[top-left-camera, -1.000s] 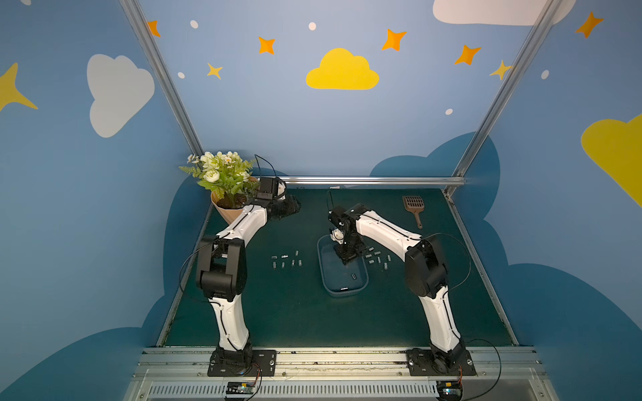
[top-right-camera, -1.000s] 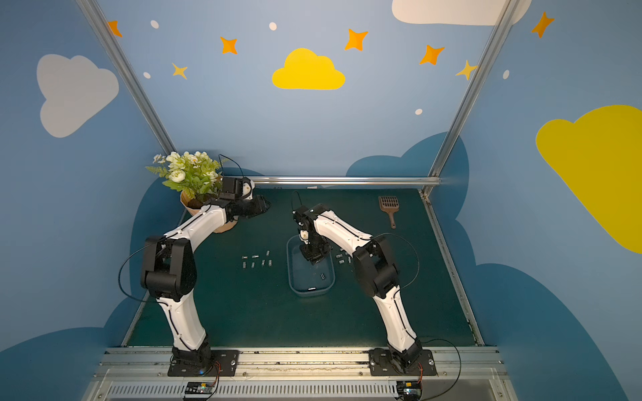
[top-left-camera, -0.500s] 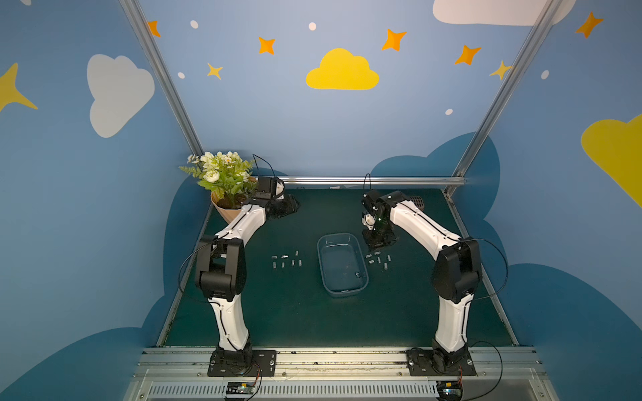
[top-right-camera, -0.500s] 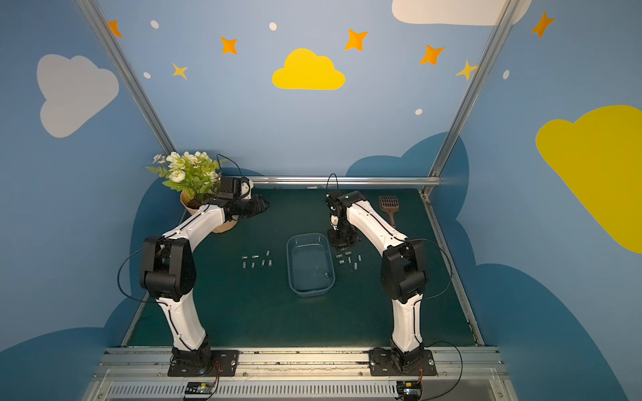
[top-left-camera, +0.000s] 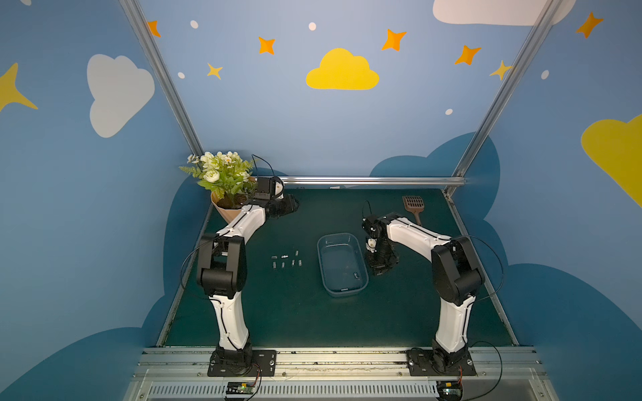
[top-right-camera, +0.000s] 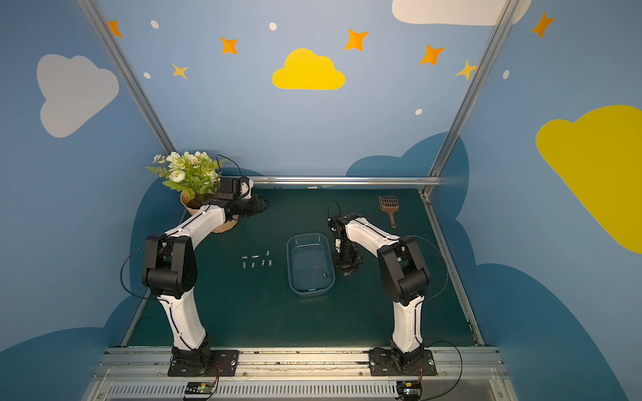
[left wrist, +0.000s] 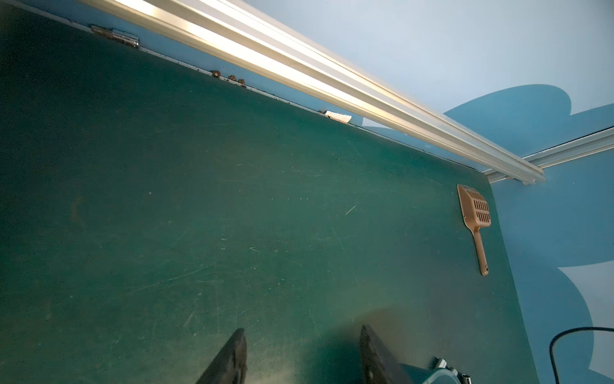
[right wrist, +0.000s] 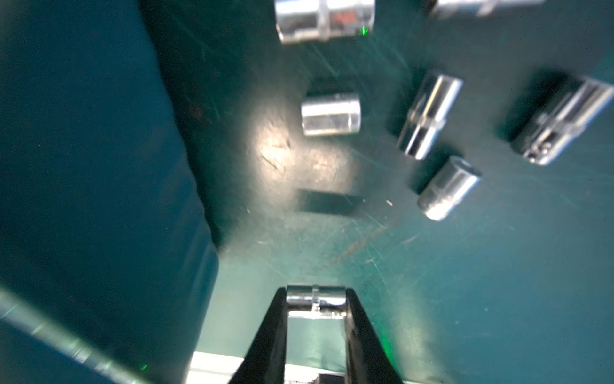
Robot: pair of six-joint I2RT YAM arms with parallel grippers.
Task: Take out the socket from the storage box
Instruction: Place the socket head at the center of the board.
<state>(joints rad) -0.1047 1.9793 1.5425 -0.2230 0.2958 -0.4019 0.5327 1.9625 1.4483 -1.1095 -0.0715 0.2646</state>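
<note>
Chrome socket (right wrist: 315, 296), pinched only at the right gripper (right wrist: 315, 299) tips at the storage box's (top-left-camera: 342, 295) three o'clock, is risking slipping onto loose sockets (right wrist: 330, 114); left gripper (left wrist: 301, 335) idling half-open, empty

No text, number or brand can be read — not on the sockets (right wrist: 330, 114), nor on the storage box (top-left-camera: 338, 236). One socket (right wrist: 325, 20) shows a reddish patch (right wrist: 344, 16) — too blurred to tell.

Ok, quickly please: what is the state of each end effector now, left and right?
Left end effector: open, holding nothing.
Right end effector: closed on a chrome socket.
</note>
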